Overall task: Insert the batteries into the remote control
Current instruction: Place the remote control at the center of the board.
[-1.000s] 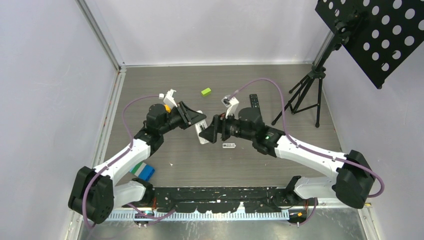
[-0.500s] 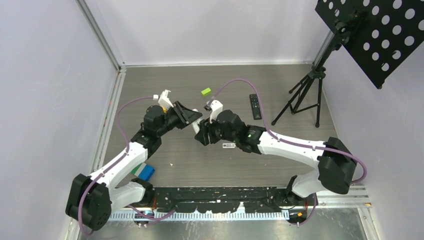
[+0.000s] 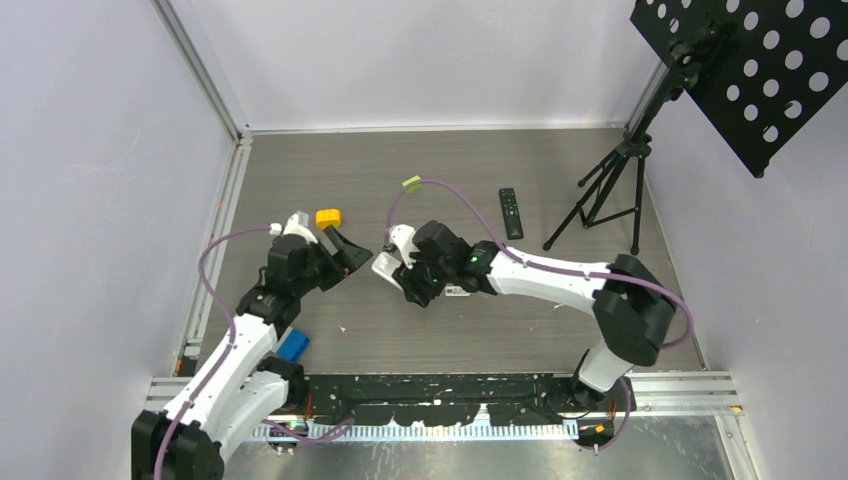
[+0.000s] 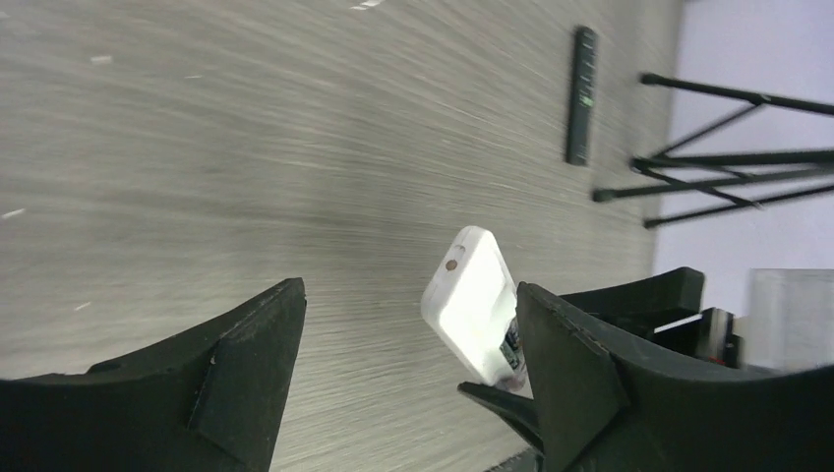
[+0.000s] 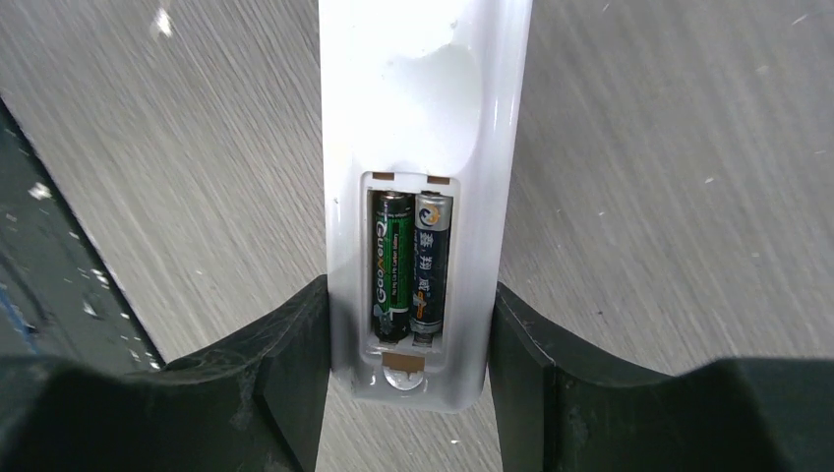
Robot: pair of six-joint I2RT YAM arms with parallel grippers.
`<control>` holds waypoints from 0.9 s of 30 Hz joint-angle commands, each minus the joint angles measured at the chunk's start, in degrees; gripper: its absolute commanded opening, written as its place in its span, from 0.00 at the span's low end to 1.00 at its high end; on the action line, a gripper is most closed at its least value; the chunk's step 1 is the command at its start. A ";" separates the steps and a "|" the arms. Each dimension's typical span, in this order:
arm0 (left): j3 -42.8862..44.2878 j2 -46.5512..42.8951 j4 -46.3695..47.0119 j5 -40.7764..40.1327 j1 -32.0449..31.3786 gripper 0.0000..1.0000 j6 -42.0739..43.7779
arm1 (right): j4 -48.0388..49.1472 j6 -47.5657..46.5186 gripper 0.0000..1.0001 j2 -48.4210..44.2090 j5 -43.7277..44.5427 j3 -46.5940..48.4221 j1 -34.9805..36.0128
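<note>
The white remote control (image 5: 423, 118) lies back-up between my right gripper's (image 5: 408, 364) fingers, which are shut on its sides at the lower end. Its battery bay stands uncovered, with two batteries side by side inside: a green-black one (image 5: 391, 265) and a dark blue one (image 5: 430, 258). From above, the remote (image 3: 386, 265) pokes out left of the right gripper (image 3: 402, 278). My left gripper (image 3: 345, 254) stands open and empty just left of it. In the left wrist view the remote (image 4: 472, 295) shows beyond the wide-apart fingers (image 4: 246, 374).
A black remote (image 3: 510, 212) lies at the back right beside a music stand's tripod (image 3: 605, 190). A green block (image 3: 411, 183) and a small orange object (image 3: 328, 217) lie on the floor. A blue block (image 3: 292, 345) sits near the left arm. A small white labelled piece (image 3: 457, 291) lies under the right arm.
The left gripper has opened and drawn back to the left, away from the remote. The right arm has come down and closed on the remote.
</note>
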 commanded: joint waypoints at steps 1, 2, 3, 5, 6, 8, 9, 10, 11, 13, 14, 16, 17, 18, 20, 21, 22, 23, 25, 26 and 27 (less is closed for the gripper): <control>-0.70 -7.27 -12.77 -10.73 2.43 0.83 3.56 | -4.29 -5.37 0.24 5.97 -2.33 3.66 -0.34; -1.17 -9.12 -13.56 -12.95 2.52 0.84 3.54 | -4.79 -5.39 0.25 7.49 -2.91 4.39 -0.32; -1.69 -10.91 -13.80 -14.35 2.63 0.85 3.49 | -5.79 -5.30 0.26 9.05 -3.41 5.38 -0.33; -2.53 -13.73 -13.79 -15.94 2.72 0.87 3.21 | -9.50 -5.17 0.29 12.79 -4.25 8.66 -0.37; -2.68 -14.79 -13.77 -16.35 2.73 0.87 3.12 | -11.16 -5.17 0.30 14.23 -4.47 10.00 -0.32; -2.59 -15.77 -13.81 -17.01 2.73 0.88 3.16 | -12.53 -5.32 0.30 16.04 -4.42 11.34 -0.29; -2.36 -15.87 -13.92 -17.15 2.73 0.88 3.18 | -12.66 -5.45 0.31 16.52 -4.19 11.45 -0.31; -2.11 -15.63 -14.01 -17.07 2.73 0.89 3.37 | -12.67 -5.58 0.31 16.86 -4.01 11.42 -0.31; -1.84 -15.14 -14.03 -16.90 2.73 0.89 3.56 | -12.86 -5.62 0.33 17.14 -3.63 11.47 -0.35; -1.35 -14.09 -13.71 -16.10 2.73 0.89 3.78 | -14.44 -5.31 0.42 17.94 -2.35 12.32 -0.30; -1.24 -13.61 -13.25 -15.59 2.73 0.89 3.80 | -15.61 -4.60 0.47 18.53 -1.53 13.04 -0.31; -1.31 -12.65 -12.05 -14.61 2.73 0.89 3.68 | -17.70 -4.26 0.52 19.95 -0.56 14.74 -0.31; -1.31 -12.28 -11.59 -14.27 2.73 0.89 3.56 | -18.01 -4.21 0.53 20.24 0.20 14.96 -0.31; -1.29 -11.94 -11.31 -14.05 2.73 0.89 3.45 | -17.98 -4.13 0.55 20.30 0.98 14.97 -0.31; -1.14 -11.53 -11.00 -13.89 2.75 0.89 3.45 | -17.98 -4.16 0.58 19.94 2.27 14.71 -0.31; -1.09 -11.35 -10.88 -13.98 2.78 0.88 3.45 | -17.99 -4.31 0.60 19.55 2.52 14.57 -0.31; -1.05 -11.30 -10.80 -13.89 2.74 0.89 3.45 | -17.99 -4.51 0.62 19.11 2.64 14.38 -0.31; -1.05 -11.26 -10.64 -13.80 2.77 0.88 3.49 | -18.02 -4.69 0.63 18.80 2.66 14.23 -0.27; -1.01 -11.15 -10.47 -13.61 2.76 0.89 3.53 | -18.14 -4.73 0.67 18.20 3.23 14.21 -0.18; -0.89 -11.13 -10.43 -13.44 2.81 0.89 3.66 | -18.16 -4.80 0.79 17.96 3.39 14.09 -0.14; -0.85 -11.09 -10.35 -13.40 2.82 0.89 3.77 | -18.28 -4.77 0.86 17.78 3.74 14.18 -0.06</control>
